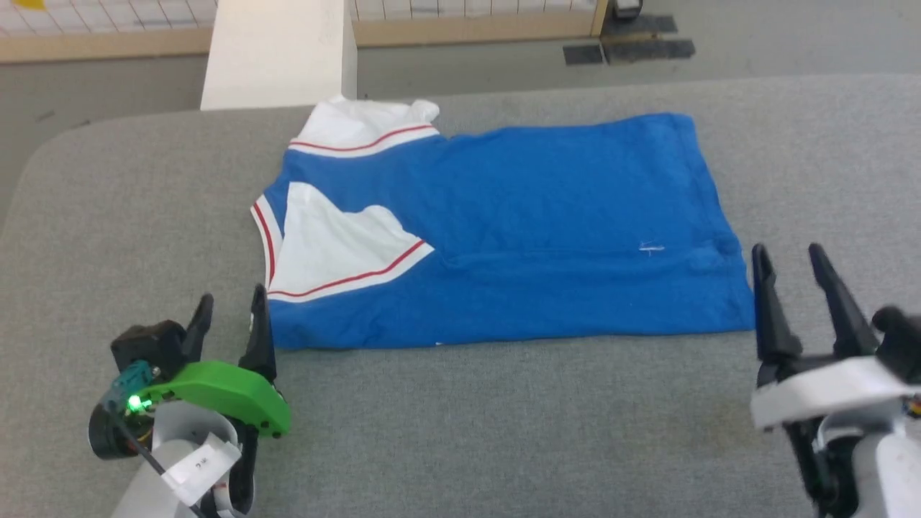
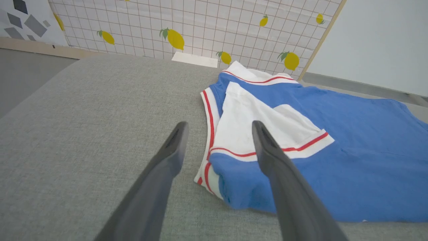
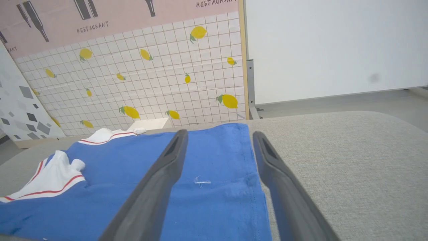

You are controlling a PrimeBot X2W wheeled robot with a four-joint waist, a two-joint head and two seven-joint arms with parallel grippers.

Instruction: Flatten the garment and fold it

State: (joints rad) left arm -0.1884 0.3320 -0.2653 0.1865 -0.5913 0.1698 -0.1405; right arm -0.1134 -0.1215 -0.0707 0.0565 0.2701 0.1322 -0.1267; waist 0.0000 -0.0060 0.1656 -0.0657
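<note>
The garment [image 1: 504,230] lies folded on the tabletop [image 1: 468,432], long axis left to right, sleeves pointing left. The left end effector [image 1: 233,295] and right end effector [image 1: 788,252] stand apart, empty, beside its near corners.

a grey, fabric-covered worktop [image 1: 460,432] with a rounded corner spans the foreground. past its far edge a cream block [image 1: 277,54] stands on a grey floor [image 1: 791,36], where dark mats [image 1: 629,44] lie. behind, a white gridded panel [image 3: 150,83] printed with yellow lemons sits in a wooden frame [image 3: 243,60], below a pink poster [image 3: 117,13] with dark bottles and the word "restaurant". a plain white wall [image 3: 334,47] is to its right.
</note>
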